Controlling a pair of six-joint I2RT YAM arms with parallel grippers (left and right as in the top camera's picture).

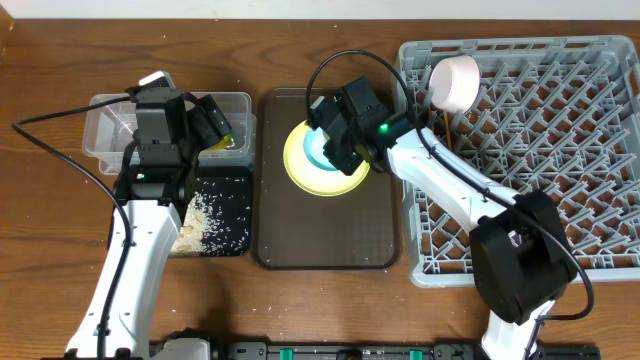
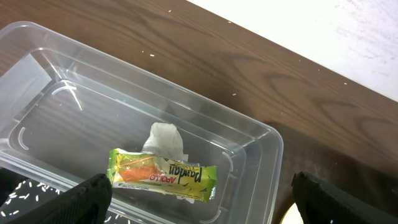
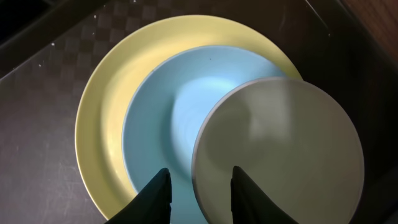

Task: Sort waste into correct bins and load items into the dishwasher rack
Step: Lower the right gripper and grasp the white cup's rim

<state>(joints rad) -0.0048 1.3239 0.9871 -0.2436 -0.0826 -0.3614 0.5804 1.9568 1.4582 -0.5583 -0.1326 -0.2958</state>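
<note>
My left gripper (image 1: 215,125) (image 2: 199,180) hangs open over the clear tub (image 1: 100,110) (image 2: 267,134). In the tub lie a crumpled white tissue (image 2: 165,140) and a green-and-orange snack wrapper (image 2: 161,174). Rice grains (image 1: 205,215) are spread in the black tray (image 1: 235,240). A yellow-green plate (image 1: 300,170) (image 3: 102,124) carries a light blue bowl (image 3: 161,106). My right gripper (image 1: 335,150) (image 3: 200,171) is above them, jaws astride the rim of a white bowl (image 3: 286,143), a gap showing on each side. A pinkish-white bowl (image 1: 455,82) rests in the grey rack (image 1: 560,130).
The plate stands on a dark brown serving tray (image 1: 320,230) between the bins and the rack. The right arm's forearm (image 1: 520,265) overlaps the rack's front left part. Black cables loop over both arms.
</note>
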